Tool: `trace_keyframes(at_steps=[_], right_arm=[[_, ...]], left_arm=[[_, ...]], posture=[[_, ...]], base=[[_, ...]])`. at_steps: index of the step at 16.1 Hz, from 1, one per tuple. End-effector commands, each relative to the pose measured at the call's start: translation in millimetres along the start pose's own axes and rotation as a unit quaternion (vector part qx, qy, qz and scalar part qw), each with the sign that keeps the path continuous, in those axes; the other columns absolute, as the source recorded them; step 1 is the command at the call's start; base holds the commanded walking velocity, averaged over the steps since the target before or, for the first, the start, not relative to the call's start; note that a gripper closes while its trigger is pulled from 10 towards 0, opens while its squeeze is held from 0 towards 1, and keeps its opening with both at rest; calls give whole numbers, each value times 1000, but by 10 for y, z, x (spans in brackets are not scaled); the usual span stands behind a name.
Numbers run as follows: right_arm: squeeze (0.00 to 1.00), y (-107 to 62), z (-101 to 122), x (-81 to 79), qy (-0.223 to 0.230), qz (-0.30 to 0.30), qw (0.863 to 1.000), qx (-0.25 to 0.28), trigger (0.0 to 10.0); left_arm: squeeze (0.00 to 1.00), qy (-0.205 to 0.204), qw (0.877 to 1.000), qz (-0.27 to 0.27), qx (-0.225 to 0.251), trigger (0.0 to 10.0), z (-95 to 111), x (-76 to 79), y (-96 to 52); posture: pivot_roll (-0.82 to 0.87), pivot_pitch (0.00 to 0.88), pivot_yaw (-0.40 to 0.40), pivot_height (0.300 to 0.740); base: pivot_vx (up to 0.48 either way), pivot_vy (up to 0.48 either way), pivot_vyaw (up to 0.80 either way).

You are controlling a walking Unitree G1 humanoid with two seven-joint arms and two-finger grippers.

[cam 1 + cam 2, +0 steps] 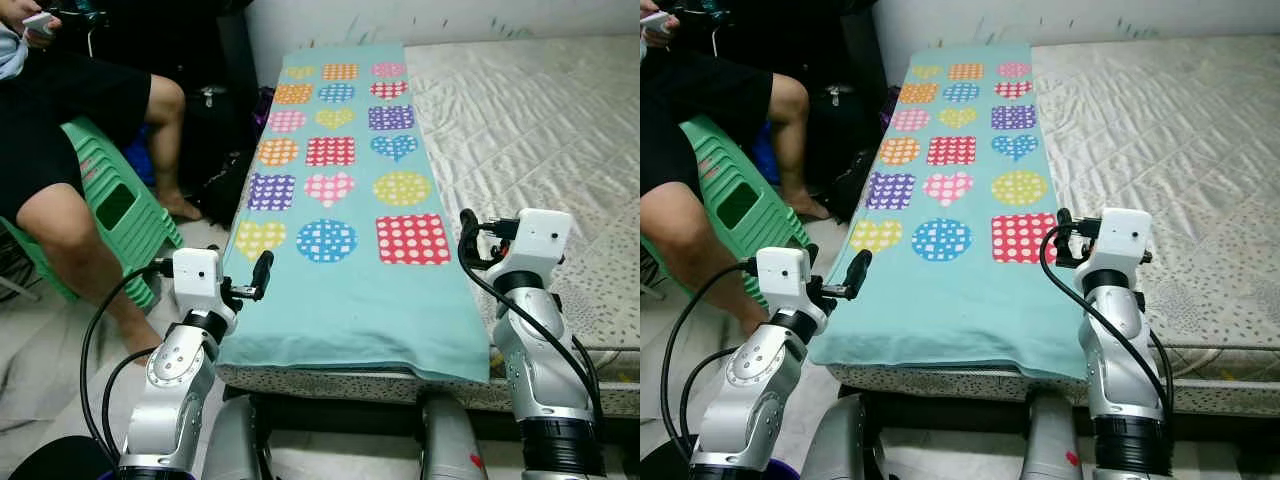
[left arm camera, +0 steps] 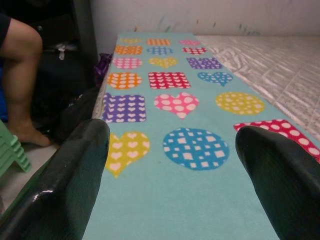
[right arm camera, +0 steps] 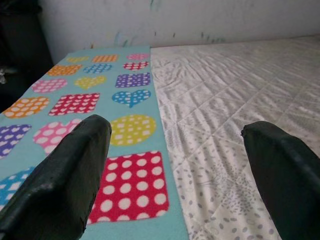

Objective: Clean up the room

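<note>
A teal blanket (image 1: 340,200) printed with dotted hearts, circles and squares lies flat as a long strip along the left side of the bed. My left gripper (image 2: 172,134) is open at the blanket's near left corner, with one black finger (image 1: 263,270) over the edge. My right gripper (image 3: 176,129) is open well above the blanket's near right edge, straddling the line between blanket and mattress. Nothing is between the fingers of either gripper.
The bare quilted mattress (image 1: 540,110) takes up the right of the bed, with a white wall behind it. On my left a person (image 1: 60,230) sits on a green plastic stool (image 1: 120,205). Black bags (image 1: 215,150) stand between the stool and the bed.
</note>
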State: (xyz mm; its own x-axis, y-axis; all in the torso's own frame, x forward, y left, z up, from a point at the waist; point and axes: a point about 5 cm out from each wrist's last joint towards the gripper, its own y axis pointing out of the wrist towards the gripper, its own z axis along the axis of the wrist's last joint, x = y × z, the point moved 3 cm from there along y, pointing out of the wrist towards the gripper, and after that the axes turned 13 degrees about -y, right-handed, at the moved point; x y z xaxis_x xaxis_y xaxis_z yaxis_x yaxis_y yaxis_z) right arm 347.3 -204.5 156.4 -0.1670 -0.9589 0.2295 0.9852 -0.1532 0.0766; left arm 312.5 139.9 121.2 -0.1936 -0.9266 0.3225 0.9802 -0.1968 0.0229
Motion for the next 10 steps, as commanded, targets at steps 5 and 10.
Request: trace_keyframes(at_steps=[5,10], right_arm=[[0,43,30,-3,8,3,1000,7,10000],[0,26,11,-11,11,3,1000,6,10000]], left_arm=[[0,9,1000,13,-1,10000,-19,-58,-19],[0,11,1000,12,-3,10000,-33,-68,-25]], posture=[[-148,0,89,659],[-148,0,94,711]], base=[[0,0,0],[0,0,0]])
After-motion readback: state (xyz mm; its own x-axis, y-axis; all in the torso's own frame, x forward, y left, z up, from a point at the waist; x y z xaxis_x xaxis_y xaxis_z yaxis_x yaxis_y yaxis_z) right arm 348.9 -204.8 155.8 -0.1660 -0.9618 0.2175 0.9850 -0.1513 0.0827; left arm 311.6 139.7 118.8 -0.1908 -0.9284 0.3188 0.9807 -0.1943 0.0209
